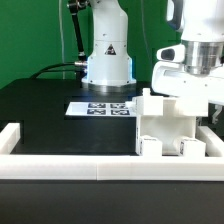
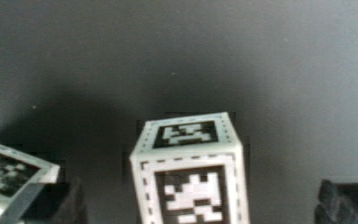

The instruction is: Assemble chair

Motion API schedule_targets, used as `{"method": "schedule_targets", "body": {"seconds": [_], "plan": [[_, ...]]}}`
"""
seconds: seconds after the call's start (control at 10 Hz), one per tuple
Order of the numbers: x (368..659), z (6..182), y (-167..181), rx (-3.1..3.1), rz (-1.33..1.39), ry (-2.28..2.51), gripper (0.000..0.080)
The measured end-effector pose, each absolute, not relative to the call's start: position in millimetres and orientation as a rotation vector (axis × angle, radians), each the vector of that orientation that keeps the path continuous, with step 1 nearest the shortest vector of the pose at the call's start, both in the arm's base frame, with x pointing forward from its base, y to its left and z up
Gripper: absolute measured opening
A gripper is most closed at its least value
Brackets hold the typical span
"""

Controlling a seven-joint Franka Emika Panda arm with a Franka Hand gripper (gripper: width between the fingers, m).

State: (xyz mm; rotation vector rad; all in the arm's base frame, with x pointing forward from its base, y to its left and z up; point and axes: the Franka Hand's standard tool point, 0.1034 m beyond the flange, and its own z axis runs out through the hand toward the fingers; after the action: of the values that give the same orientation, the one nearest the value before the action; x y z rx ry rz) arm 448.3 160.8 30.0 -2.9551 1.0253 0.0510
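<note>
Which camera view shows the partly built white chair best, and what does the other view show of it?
The exterior view: the chair shows there nearly whole, panels and legs together. The wrist view shows only the tagged top of one white piece and the corner of a second piece.

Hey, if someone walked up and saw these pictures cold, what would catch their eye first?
The big white hand hanging right over the part-built white chair at the exterior view's right, on the black table. Then the black-and-white tags: the marker board lying flat before the robot base, and in the wrist view a tagged white block between the hand's open fingers.
</note>
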Motion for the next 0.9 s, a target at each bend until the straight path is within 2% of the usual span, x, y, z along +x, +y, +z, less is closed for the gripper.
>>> {"method": "schedule_targets", "body": {"seconds": [0.2, 0.5, 0.9], "plan": [[449.0, 45.5, 153.7, -2.955, 0.047, 0.97, 0.0649], [458.6, 51.5, 136.1, -2.981, 0.054, 0.878, 0.0649], [455.3, 50.5, 121.0, -2.989, 0.131, 0.862, 0.0649]]}}
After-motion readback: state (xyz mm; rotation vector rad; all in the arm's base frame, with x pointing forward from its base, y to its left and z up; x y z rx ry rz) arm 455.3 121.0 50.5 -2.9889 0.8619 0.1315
